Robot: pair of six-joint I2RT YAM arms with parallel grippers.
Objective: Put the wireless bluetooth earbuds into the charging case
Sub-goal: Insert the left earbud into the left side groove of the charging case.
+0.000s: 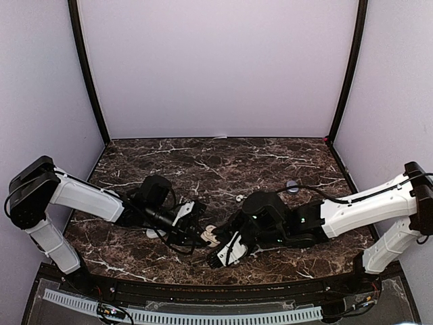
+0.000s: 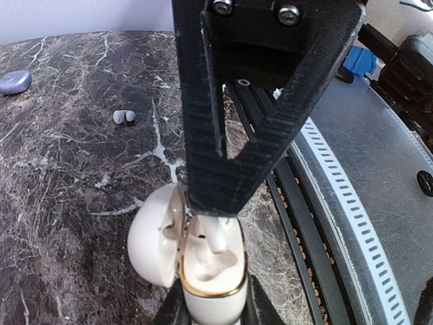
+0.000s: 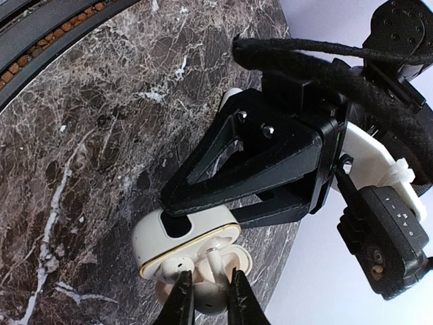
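One earbud (image 3: 214, 263) is hanging partly inside the open case (image 3: 150, 237), near the table's (image 1: 270, 162) front edge.
Right gripper (image 3: 210, 299) is pinching the earbud's head; left gripper (image 2: 215, 310) is clamping the case's base from both sides.

Lab robot booth: lilac walls (image 1: 216, 68), marble table (image 1: 223, 159).
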